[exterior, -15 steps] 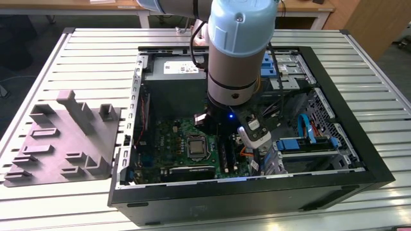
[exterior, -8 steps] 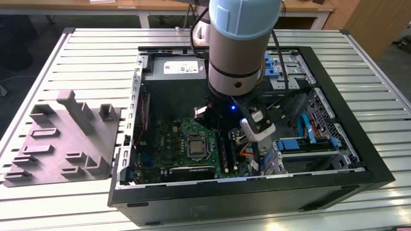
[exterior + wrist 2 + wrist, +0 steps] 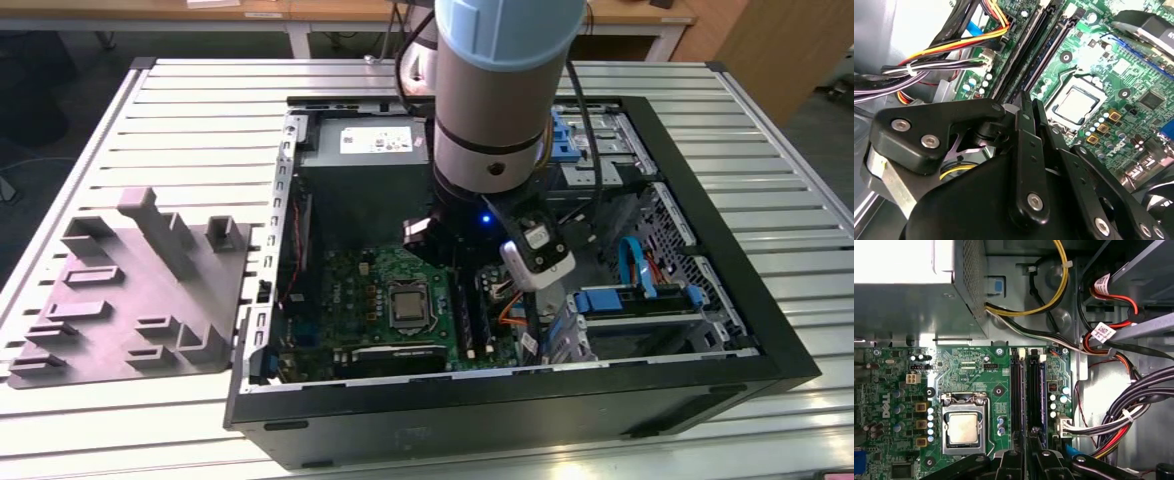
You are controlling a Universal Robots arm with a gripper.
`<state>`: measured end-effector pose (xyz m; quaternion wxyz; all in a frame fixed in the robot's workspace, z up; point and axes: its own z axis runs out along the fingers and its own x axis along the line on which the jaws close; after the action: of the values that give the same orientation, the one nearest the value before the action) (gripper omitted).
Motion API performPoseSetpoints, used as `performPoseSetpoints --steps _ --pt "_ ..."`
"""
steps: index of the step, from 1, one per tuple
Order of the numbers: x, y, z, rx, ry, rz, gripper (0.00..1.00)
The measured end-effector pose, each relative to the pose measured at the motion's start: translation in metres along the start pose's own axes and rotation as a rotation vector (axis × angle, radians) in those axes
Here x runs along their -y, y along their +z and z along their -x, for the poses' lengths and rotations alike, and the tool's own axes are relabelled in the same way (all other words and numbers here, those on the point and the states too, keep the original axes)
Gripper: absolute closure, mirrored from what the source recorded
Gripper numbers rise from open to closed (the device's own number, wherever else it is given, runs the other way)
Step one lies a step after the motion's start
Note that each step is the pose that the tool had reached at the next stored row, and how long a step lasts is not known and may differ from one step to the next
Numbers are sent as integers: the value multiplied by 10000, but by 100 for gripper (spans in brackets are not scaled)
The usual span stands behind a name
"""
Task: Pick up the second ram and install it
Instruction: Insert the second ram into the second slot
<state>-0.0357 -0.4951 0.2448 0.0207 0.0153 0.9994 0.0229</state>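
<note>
The second ram (image 3: pixel 1041 395) is a thin dark blue-green stick standing on edge in a slot of the green motherboard (image 3: pixel 969 365), beside the narrow black slot rails (image 3: pixel 1015 400). It also shows in the second wrist view as a bluish strip (image 3: pixel 1046 62) running straight to my fingertips. My gripper (image 3: pixel 1030 457) (image 3: pixel 1028 100) hangs over that stick. Its two black fingers stand close together with only a thin gap, and they are not yet shut on the stick's edge. In the exterior view my arm (image 3: pixel 487 150) reaches down into the open computer case.
The processor socket (image 3: pixel 963 429) lies beside the slots. Bundled cables (image 3: pixel 1114 420) crowd the other side, and the power supply box (image 3: pixel 904 300) stands close by. Left of the case (image 3: pixel 507 400) in the exterior view, a grey holder block (image 3: pixel 134 290) lies on the slatted table.
</note>
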Motion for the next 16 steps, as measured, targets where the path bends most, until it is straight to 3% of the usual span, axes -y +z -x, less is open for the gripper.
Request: performPoseSetpoints --steps 11,16 --pt "7 7 37 6 96 -35 81" --pt "8 8 38 9 123 -131 81"
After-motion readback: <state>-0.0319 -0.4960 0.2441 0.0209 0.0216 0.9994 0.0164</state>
